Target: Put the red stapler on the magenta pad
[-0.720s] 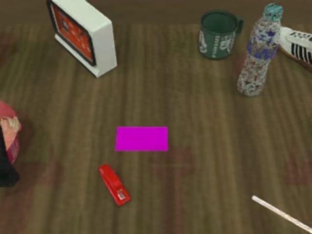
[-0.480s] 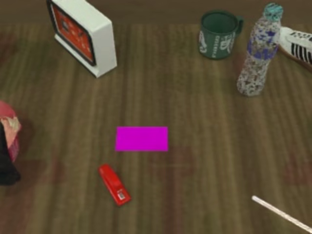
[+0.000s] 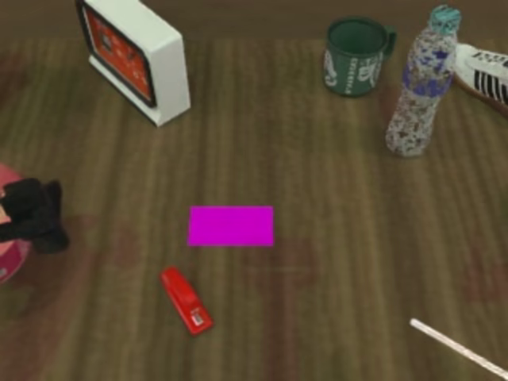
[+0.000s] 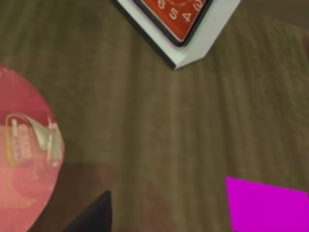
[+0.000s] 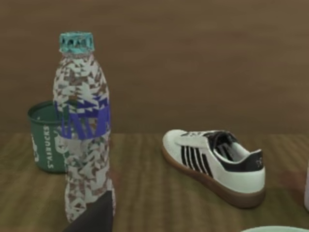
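Note:
The red stapler [image 3: 186, 300] lies flat on the wood table at the front left of centre, angled, with its white label at the near end. The magenta pad [image 3: 231, 225] lies flat just beyond it and apart from it; one corner of the pad [image 4: 268, 205] shows in the left wrist view. My left gripper [image 3: 52, 216] hovers at the table's left edge, open and holding nothing, well left of the stapler. One dark fingertip [image 4: 99, 212] shows in its wrist view. My right gripper is out of the top view; one fingertip [image 5: 96, 212] shows, open, holding nothing.
A pink-red round container [image 3: 9, 255] sits under the left arm. A white box with a red-orange screen [image 3: 135, 55] stands at the back left. A green mug [image 3: 357, 55], a patterned bottle [image 3: 419, 83] and a white shoe [image 3: 486, 70] stand at the back right. A thin white rod [image 3: 456, 348] crosses the front right.
My left gripper has come in from the left edge, moving up and to the right over the pink container. The stapler and the pad have not moved.

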Robot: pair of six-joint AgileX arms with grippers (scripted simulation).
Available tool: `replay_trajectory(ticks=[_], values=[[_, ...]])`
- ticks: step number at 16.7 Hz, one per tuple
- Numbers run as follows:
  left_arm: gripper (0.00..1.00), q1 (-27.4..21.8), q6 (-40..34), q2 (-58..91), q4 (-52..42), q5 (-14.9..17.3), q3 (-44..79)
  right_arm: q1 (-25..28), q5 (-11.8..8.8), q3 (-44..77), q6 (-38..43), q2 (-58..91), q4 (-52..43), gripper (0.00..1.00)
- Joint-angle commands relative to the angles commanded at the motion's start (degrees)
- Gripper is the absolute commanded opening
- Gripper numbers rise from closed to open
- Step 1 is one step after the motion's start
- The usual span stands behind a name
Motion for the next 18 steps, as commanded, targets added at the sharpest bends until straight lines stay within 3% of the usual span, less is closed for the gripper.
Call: replay_trajectory(ticks=[11, 15, 18], values=[[1.0, -18.03, -35.51, 59.02, -34.3, -0.09, 39.26, 0.0, 0.0, 0.0, 0.0, 0.0, 0.0, 1.0], [1.0, -21.69, -42.55, 68.76, -40.34, -0.17, 47.81, 0.0, 0.0, 0.0, 0.0, 0.0, 0.0, 1.0], [1.0, -22.34, -43.92, 70.73, -41.42, -0.27, 49.59, 0.0, 0.0, 0.0, 0.0, 0.0, 0.0, 1.0]])
